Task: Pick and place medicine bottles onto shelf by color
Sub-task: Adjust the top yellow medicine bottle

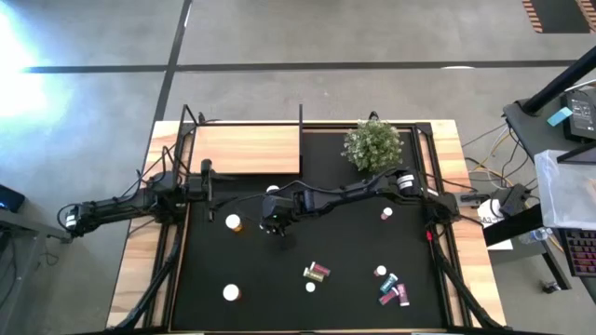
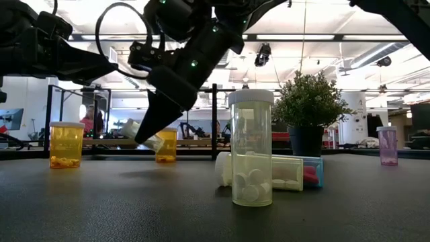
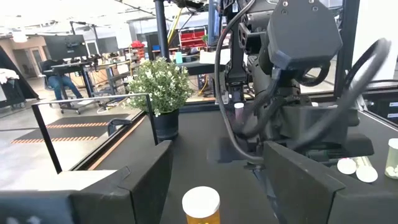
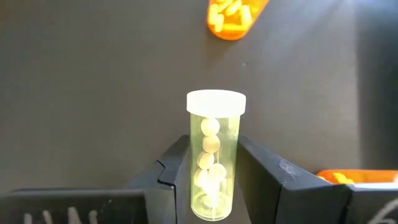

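My right gripper (image 1: 277, 226) reaches over the middle of the black mat, shut on a pale yellowish medicine bottle (image 4: 214, 155) with a white cap and round pills inside. My left gripper (image 3: 217, 186) waits open at the mat's left, beside the light-wood shelf (image 1: 247, 149). An orange bottle (image 1: 233, 221) stands on its base ahead of it, untouched. More medicine bottles stand or lie on the mat: a yellowish one upright (image 2: 250, 148), one lying behind it (image 2: 269, 171), a purple one (image 2: 388, 144). My right gripper pinches the bottle's lower body (image 4: 214, 186) between its two fingers (image 4: 177, 165), one on each side. The fingers slant down from the table's right. The white cap end (image 4: 216, 102) sticks out beyond the fingertips. The bottle hangs tilted, clear of the mat (image 2: 144, 134).
A potted green plant (image 1: 372, 144) stands at the far right of the mat, next to the shelf. A cluster of bottles (image 1: 391, 288) lies near the front right, another orange bottle (image 1: 230, 292) at front left. Black upright posts (image 1: 301, 116) edge the shelf.
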Controlling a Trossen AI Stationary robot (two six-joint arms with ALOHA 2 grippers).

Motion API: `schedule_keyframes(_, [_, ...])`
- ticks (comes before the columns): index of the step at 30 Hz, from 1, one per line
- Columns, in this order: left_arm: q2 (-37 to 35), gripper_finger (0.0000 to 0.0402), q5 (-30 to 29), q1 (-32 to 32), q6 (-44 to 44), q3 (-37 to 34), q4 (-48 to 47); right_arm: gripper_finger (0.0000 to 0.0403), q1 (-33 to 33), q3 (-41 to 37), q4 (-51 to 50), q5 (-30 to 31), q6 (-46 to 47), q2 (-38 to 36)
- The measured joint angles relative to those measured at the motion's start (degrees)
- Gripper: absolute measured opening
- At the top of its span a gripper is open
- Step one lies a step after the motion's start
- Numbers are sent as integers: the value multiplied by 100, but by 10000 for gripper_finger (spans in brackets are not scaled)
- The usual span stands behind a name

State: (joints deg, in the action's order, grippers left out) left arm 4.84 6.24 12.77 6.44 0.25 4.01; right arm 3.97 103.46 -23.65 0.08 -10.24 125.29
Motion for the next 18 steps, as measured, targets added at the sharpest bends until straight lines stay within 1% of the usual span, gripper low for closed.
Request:
schedule_keyframes(3, [0,235,-1,0,0,-2,0,102,0,0,-6,13,220,0])
schedule_keyframes(6, [0,235,-2,-2,0,0,0,106,0,0,96,17,218,0])
schedule_keyframes(11, [1,235,-2,-1,0,-1,0,106,17,-2,323,482,468,0])
schedule_keyframes(15, [0,235,-2,0,0,-1,0,98,13,-2,352,346,377,0])
schedule_keyframes(18, [2,235,-2,0,0,-2,0,96,-13,-7,349,296,511,0])
